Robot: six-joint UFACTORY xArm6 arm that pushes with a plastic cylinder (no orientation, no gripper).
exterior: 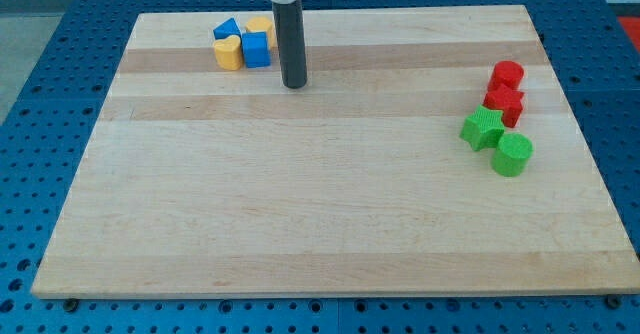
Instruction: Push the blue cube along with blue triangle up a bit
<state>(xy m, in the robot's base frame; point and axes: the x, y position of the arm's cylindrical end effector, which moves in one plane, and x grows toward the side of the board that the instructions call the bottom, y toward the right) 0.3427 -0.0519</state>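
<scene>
The blue cube [257,49] sits near the view's top left on the wooden board [330,224]. The blue triangle [226,28] lies just up and left of it. A yellow heart-shaped block [229,53] touches the cube's left side. A yellow round block [261,26] sits just above the cube. My tip [293,84] rests on the board to the right of and slightly below the blue cube, a short gap away from it.
At the view's right, a red round block [507,75] and a red block [505,103] stand above a green star-like block [483,129] and a green cylinder [512,155]. The board's top edge runs close behind the blue blocks.
</scene>
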